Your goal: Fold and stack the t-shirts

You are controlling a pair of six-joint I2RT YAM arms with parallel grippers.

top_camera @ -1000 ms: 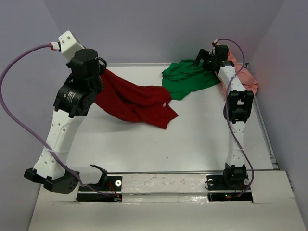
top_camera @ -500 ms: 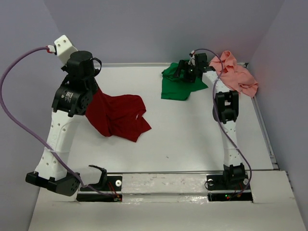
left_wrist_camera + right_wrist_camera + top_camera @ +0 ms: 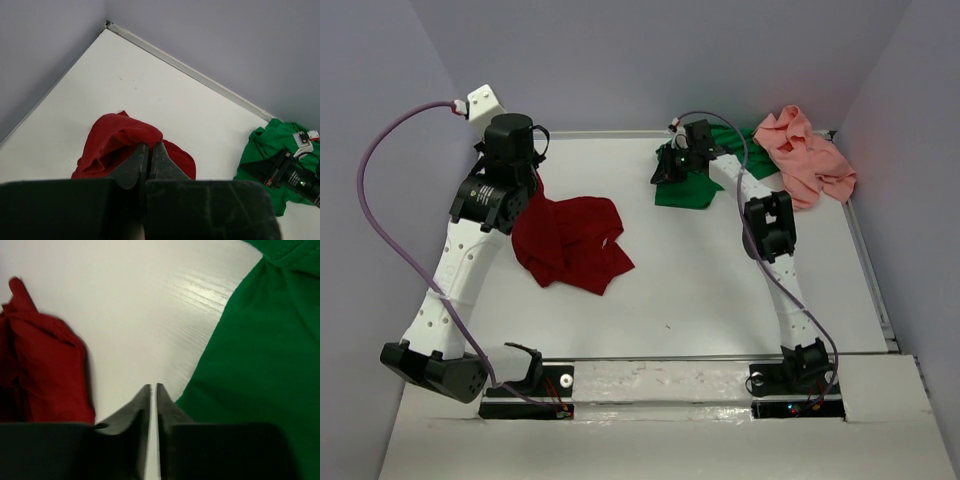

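The dark red t-shirt (image 3: 570, 240) lies bunched at the left of the table, and one fold rises to my left gripper (image 3: 532, 188). The left wrist view shows that gripper (image 3: 149, 145) shut on the red cloth (image 3: 115, 135). The bright green t-shirt (image 3: 692, 188) is crumpled at the back centre. My right gripper (image 3: 660, 172) hovers at its left edge. The right wrist view shows the right gripper (image 3: 154, 386) shut over bare table with nothing between the fingers, the green t-shirt (image 3: 260, 350) just to its right and the red t-shirt (image 3: 45, 370) to its left. The salmon pink t-shirt (image 3: 805, 155) is heaped in the far right corner.
Grey walls close in the white table (image 3: 720, 290) at the back and on both sides. A raised rim (image 3: 865, 260) runs along the right edge. A purple cable (image 3: 380, 200) loops beside the left arm. Both arm bases (image 3: 660, 385) sit at the near edge.
The left gripper drew the red t-shirt leftward into a bunch. The right gripper swept left across the green t-shirt, away from the pink one, and went from open to shut.
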